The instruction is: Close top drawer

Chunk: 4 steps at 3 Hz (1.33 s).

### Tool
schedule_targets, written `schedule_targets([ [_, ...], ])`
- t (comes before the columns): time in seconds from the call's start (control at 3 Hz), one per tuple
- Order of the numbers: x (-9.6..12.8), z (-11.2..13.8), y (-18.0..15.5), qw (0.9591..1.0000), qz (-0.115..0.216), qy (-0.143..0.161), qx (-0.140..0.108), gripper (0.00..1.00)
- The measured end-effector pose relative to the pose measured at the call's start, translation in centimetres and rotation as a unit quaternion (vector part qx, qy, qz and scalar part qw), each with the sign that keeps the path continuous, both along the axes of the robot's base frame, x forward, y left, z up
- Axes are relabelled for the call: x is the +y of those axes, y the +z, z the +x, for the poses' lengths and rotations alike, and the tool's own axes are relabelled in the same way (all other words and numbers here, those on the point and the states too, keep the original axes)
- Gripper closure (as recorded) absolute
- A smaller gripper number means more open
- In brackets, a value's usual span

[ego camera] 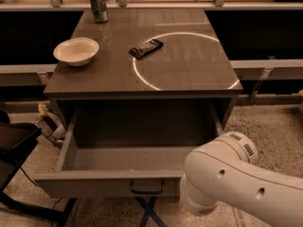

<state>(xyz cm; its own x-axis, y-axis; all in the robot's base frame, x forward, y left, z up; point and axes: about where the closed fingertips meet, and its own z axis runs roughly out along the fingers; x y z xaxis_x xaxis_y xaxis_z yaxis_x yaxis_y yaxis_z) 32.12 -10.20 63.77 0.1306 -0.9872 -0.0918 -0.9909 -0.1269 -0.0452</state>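
Observation:
The top drawer (109, 184) of the grey-brown cabinet stands pulled out toward me, and its inside (128, 157) is bare. Its flat front carries a small dark handle (147, 188) at the middle. My white arm (227, 183) fills the lower right, right against the right end of the drawer front. My gripper does not show; it lies behind the arm or outside the view. No other drawers show.
On the cabinet top (189, 74) lie a white bowl (75, 51), a green can (99, 6) and a black remote (146, 48), with a white ring marked on the surface. A dark chair (14, 148) stands at the left. Speckled floor (270, 122) is at the right.

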Motion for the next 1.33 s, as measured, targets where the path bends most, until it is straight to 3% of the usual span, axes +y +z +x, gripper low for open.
schedule_targets([
  [0.67, 0.2, 5.8, 0.7, 0.9996, -0.009, -0.001, -0.025, 1.0],
  [1.33, 1.1, 7.1, -0.6, 0.9997, -0.01, 0.004, -0.023, 1.0],
])
